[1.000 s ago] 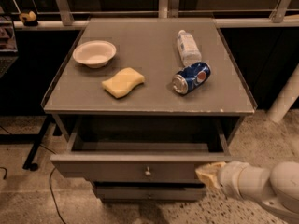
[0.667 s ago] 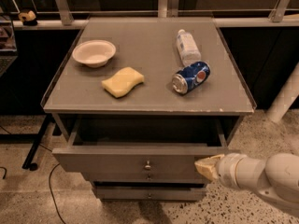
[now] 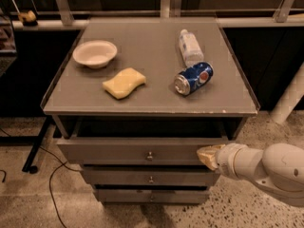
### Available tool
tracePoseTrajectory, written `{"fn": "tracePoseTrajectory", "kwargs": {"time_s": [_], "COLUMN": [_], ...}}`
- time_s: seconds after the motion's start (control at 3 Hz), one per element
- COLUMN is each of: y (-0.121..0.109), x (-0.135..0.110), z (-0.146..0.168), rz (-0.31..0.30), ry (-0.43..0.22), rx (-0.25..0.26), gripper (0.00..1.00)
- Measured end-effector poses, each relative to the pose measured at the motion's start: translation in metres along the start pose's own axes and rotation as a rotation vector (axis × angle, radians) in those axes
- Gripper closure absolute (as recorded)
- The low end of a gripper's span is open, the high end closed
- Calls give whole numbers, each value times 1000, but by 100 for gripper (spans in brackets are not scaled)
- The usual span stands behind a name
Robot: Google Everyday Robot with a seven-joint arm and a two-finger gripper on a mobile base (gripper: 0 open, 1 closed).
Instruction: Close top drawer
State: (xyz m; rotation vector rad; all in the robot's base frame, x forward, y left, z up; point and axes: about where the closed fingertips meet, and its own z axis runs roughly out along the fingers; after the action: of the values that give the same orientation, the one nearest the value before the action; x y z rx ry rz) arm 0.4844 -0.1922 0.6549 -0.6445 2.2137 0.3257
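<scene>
Speckled floor (image 3: 28,203) and dark railings surround a grey desk (image 3: 142,103). On it, a bowl (image 3: 95,53) at ten o'clock, a sponge (image 3: 124,83) near the centre, and a bottle (image 3: 190,46) and a soda can (image 3: 193,78) at two o'clock are laid clear of the front edge. Directly beneath the top, at six o'clock, the top drawer (image 3: 118,151) is seen pulled partly out, with a dark gap shown behind its front panel. Two slimmer drawers (image 3: 118,178) below appear shut. The claw (image 3: 207,156), reaching in from four o'clock, is set against the panel's right end, well apart from the knob (image 3: 149,155). That placement is judged suited to pushing rather than gripping. The claw is closed.
</scene>
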Motion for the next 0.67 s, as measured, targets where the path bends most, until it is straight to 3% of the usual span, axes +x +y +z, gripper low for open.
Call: {"fn": "tracePoseTrajectory", "kwargs": {"time_s": [0.33, 0.67], "y": [1, -9], "x": [1, -18], "z": [-1, 5], "rz": [0, -1], "ry": [0, -22], "rx": [0, 31], "gripper": [100, 100]}}
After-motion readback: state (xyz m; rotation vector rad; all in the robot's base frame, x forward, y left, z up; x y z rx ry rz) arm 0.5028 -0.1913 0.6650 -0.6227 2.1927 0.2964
